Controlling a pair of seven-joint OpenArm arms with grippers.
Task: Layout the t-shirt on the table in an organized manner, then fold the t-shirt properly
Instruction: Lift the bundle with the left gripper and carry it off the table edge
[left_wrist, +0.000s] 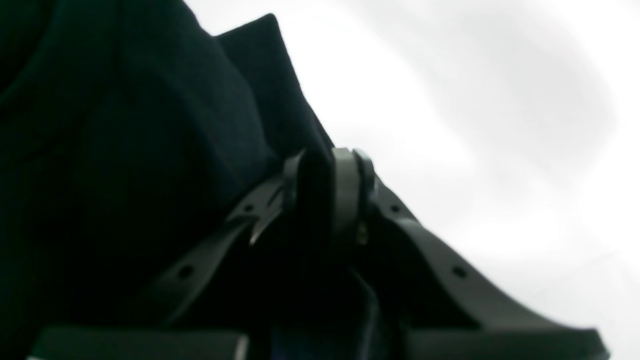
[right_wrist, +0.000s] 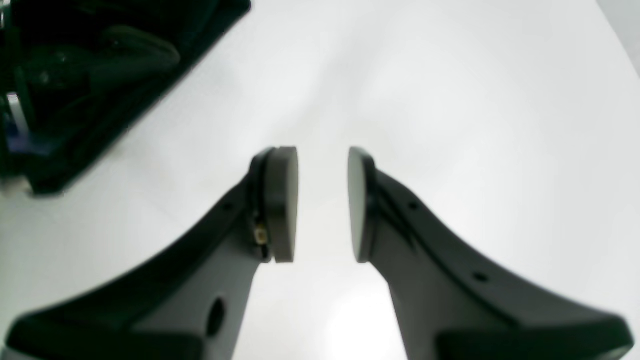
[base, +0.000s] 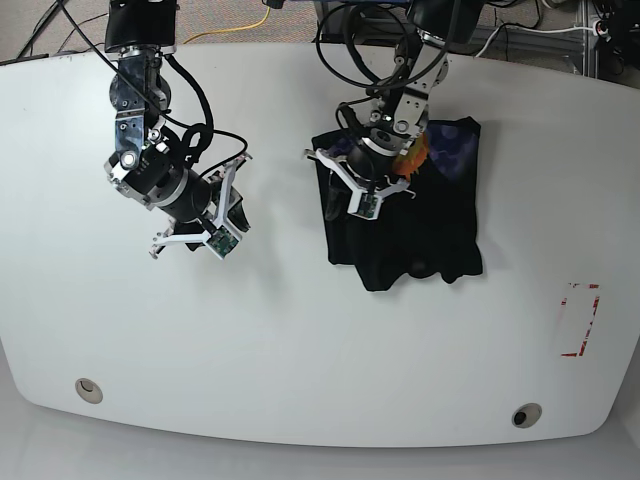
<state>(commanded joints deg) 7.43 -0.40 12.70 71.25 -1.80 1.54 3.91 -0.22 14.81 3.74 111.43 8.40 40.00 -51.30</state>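
Note:
The black t-shirt (base: 420, 225) lies bunched in a rough rectangle right of the table's (base: 300, 340) middle, and an orange-blue print (base: 414, 160) shows near its top. My left gripper (base: 352, 190) sits at the shirt's left edge. In the left wrist view the left gripper (left_wrist: 322, 192) is shut on a fold of the t-shirt (left_wrist: 150, 150). My right gripper (base: 195, 238) hovers over bare table well to the left of the shirt. In its own view the right gripper (right_wrist: 322, 205) is open with nothing between the pads, and the t-shirt (right_wrist: 100, 75) is at the top left.
Two grey grommet holes (base: 88, 388) (base: 525, 413) sit near the table's front edge. A red dashed rectangle (base: 580, 320) marks the right side. Cables run along the back edge behind both arms.

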